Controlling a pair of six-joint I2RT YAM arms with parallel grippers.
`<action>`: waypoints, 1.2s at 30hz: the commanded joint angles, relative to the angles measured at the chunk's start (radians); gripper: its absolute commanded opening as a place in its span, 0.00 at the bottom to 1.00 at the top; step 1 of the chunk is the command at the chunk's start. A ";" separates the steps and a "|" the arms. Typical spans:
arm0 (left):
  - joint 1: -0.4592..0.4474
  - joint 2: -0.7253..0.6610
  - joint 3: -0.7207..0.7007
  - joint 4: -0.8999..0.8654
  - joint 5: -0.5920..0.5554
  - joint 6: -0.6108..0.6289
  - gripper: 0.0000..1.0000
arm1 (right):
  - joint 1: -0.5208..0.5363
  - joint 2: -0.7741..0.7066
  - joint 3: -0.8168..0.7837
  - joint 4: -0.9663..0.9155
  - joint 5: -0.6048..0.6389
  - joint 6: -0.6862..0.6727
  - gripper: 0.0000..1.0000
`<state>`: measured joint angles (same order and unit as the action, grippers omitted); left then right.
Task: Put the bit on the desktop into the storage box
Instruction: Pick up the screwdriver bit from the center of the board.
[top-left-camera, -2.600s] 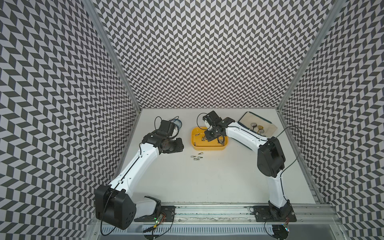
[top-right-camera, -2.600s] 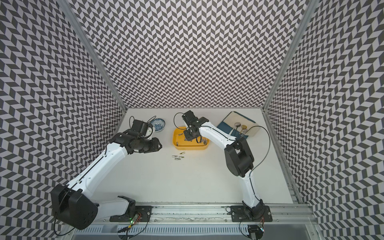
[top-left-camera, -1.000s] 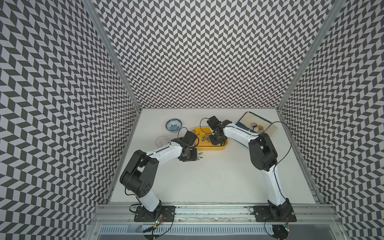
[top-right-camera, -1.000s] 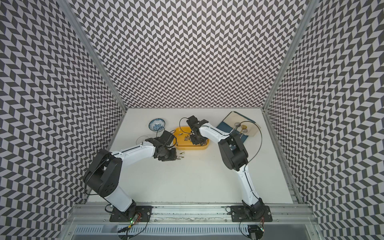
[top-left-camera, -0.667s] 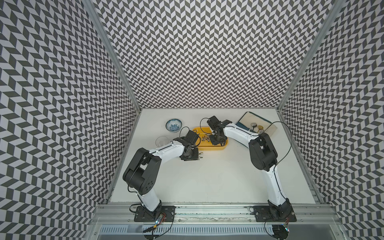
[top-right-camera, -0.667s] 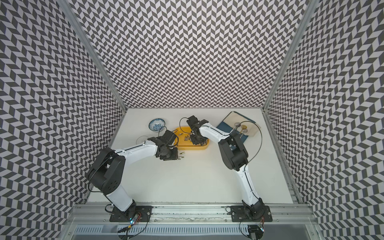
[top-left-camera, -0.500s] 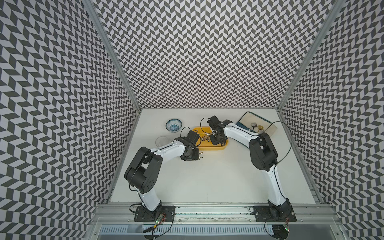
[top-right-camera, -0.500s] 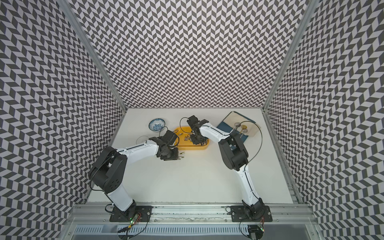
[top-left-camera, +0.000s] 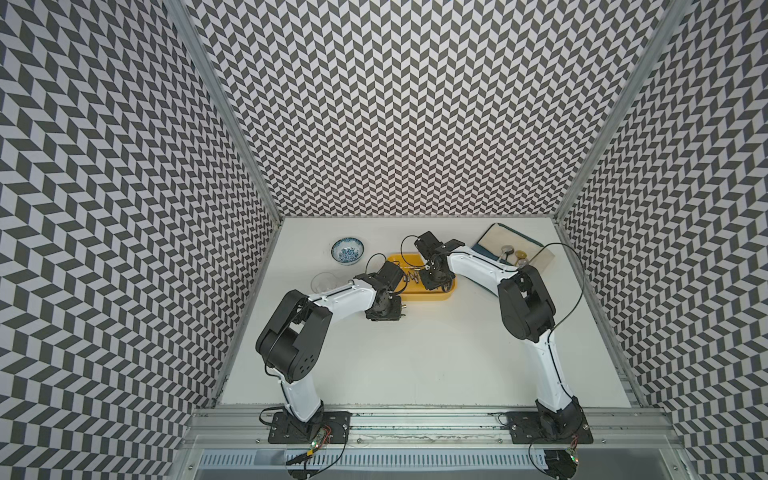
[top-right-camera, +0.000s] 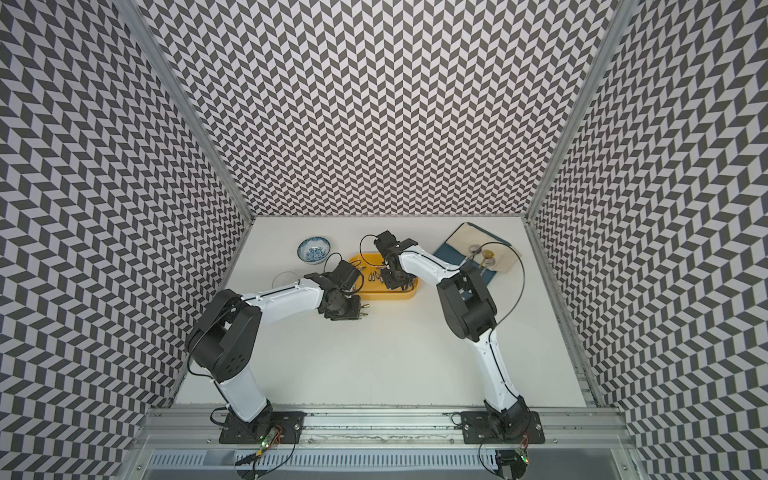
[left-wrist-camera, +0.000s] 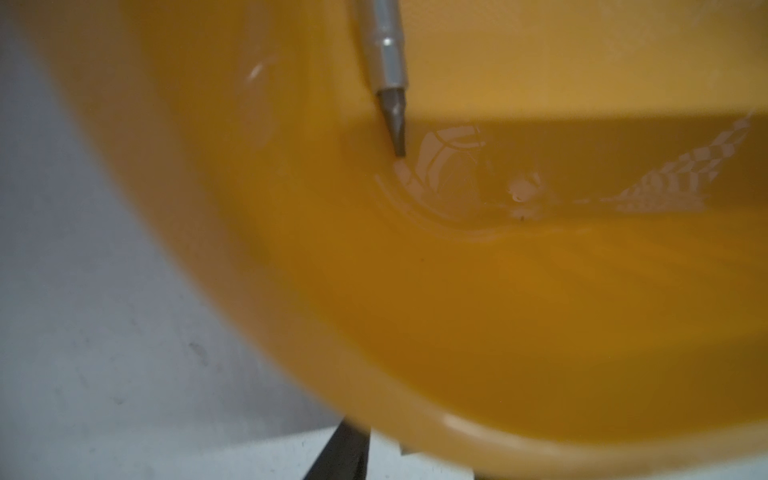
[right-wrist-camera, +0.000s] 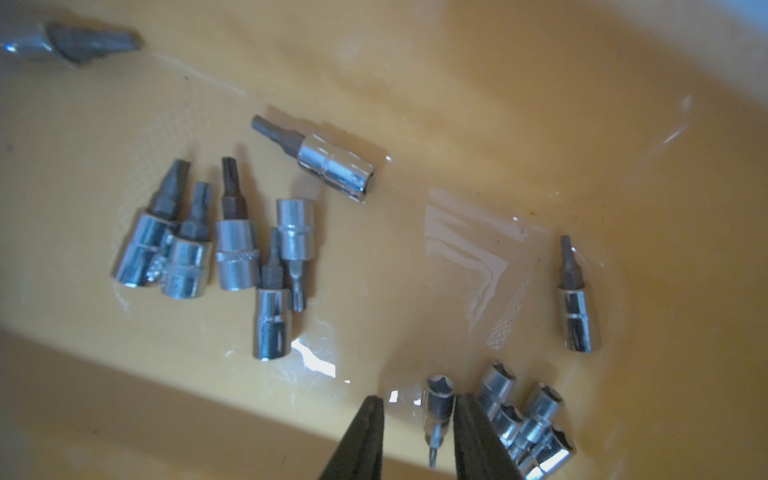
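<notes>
desktop (top-left-camera: 415, 365) nearly cleared, box (top-left-camera: 432, 296) holds most bits | left gripper (top-left-camera: 390, 312) swung in from bowl (top-left-camera: 348, 250) side, now low over loose bits (top-left-camera: 402, 308) just before box, jaws unreadable | right gripper (right-wrist-camera: 417, 409) part open astride boxed bit (right-wrist-camera: 438, 411), unclamped | pick-up likely next

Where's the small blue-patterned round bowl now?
In both top views, the blue-patterned bowl sits far back-left on the off-white desktop, left of the shallow yellow plastic storage box.
</notes>
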<state>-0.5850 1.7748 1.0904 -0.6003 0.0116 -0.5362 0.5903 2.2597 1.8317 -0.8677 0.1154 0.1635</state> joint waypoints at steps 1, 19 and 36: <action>-0.012 0.009 0.013 -0.019 -0.017 0.004 0.43 | -0.010 -0.038 0.001 -0.005 0.005 -0.007 0.33; -0.037 -0.017 -0.048 -0.018 -0.021 -0.008 0.32 | -0.010 -0.035 0.001 -0.004 -0.008 -0.007 0.33; -0.048 -0.046 -0.090 -0.022 -0.022 -0.015 0.25 | -0.010 -0.046 0.005 -0.007 -0.013 -0.005 0.33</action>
<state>-0.6216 1.7309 1.0344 -0.5880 -0.0071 -0.5484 0.5858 2.2597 1.8317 -0.8688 0.1062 0.1612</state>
